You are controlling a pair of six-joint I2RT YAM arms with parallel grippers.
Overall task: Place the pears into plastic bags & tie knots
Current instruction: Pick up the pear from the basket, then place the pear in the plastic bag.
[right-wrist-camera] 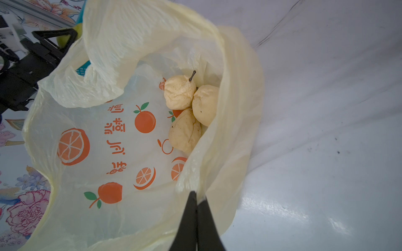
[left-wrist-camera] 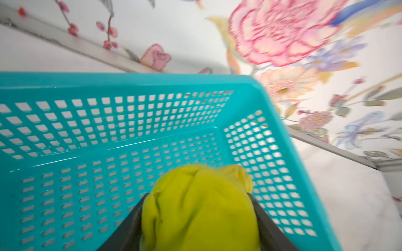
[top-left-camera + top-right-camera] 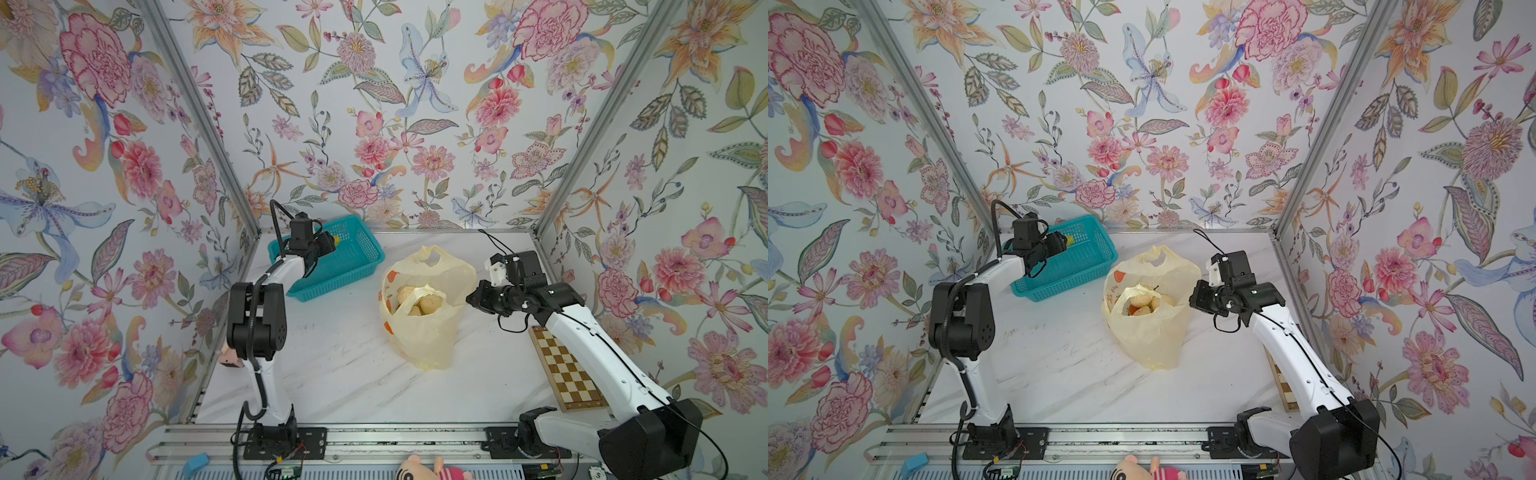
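Soft, even, fairly bright light fills both top views, leaving only faint shadows on the surface [image 3: 353, 365]. The left wrist view is motion-blurred: the wallpaper [image 2: 282, 32] and basket [image 2: 130, 84] smear, and the close pear [image 2: 200, 206] looks soft. The right wrist view is sharp but dimmer and bluish, with light glowing through the plastic bag [image 1: 108, 152] and a patch of glare on the surface.

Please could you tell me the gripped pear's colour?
The smooth pear is yellow-green, clearest in the left wrist view.

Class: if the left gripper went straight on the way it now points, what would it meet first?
Probably the teal basket, floor or far wall; depth is unclear. The yellow-green pear it holds leads.
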